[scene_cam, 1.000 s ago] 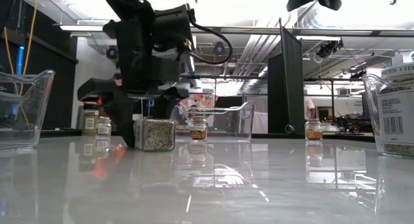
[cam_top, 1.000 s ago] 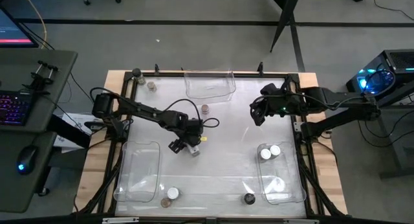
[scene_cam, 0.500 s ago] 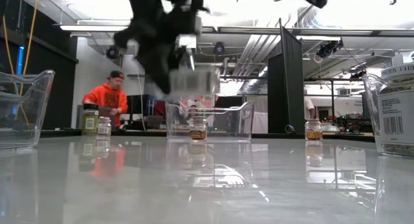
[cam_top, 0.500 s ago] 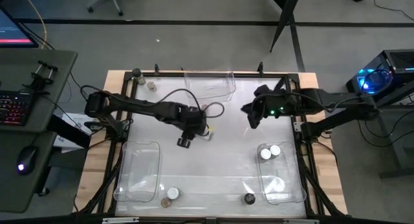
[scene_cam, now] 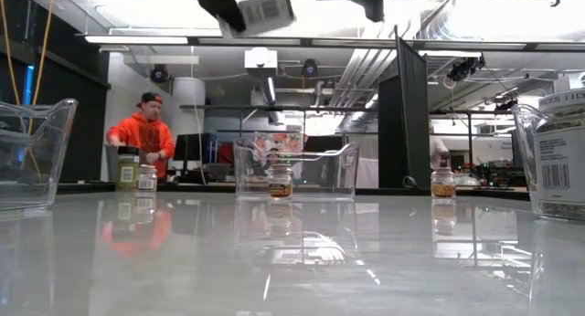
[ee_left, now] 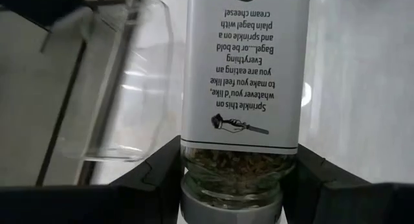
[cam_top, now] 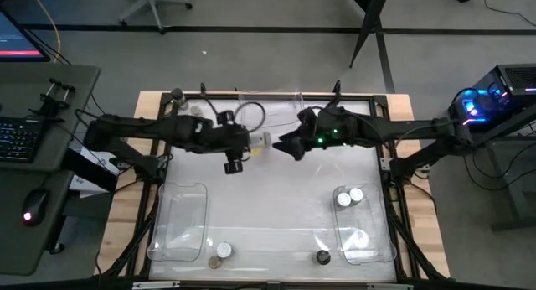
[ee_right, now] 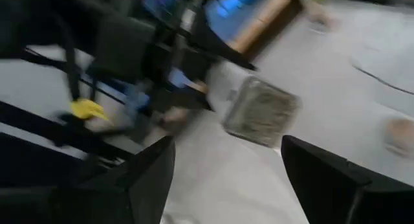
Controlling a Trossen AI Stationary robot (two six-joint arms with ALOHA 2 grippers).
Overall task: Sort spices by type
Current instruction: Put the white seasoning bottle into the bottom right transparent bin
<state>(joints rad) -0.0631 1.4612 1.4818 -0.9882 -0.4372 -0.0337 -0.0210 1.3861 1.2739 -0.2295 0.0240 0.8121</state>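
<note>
My left gripper (cam_top: 249, 142) is shut on a spice jar (ee_left: 240, 75) with a white printed label, seeds inside and a grey lid. It holds the jar high above the table's far middle, at the top of the low view (scene_cam: 265, 10). My right gripper (cam_top: 289, 145) is open and empty just right of that jar, its fingers (ee_right: 152, 179) pointing at it (ee_right: 260, 111). Other jars stand on the table: two at the far left corner (cam_top: 195, 111), one in front of the far bin (scene_cam: 280, 182), three at the near edge (cam_top: 222, 251). My left gripper pinches the jar's glass neck just beyond the lid (ee_left: 233, 175) between its two fingers (ee_left: 162, 175), one on each side. The fingers slant steeply down from the table's left. The jar sticks out past them toward the right, lid end at the gripper, lifted clear.
A clear bin (cam_top: 270, 110) stands at the far middle, another (cam_top: 180, 223) at the near left, a third (cam_top: 373, 231) at the near right with white-lidded jars (cam_top: 350, 196) in it. A person in an orange top (scene_cam: 142, 138) is beyond the table.
My left gripper has lifted the jar off the table and carried it up and a little toward the far side; the jar has tipped from upright to lying about level. My right gripper has gone toward the table's left, up to the jar.
</note>
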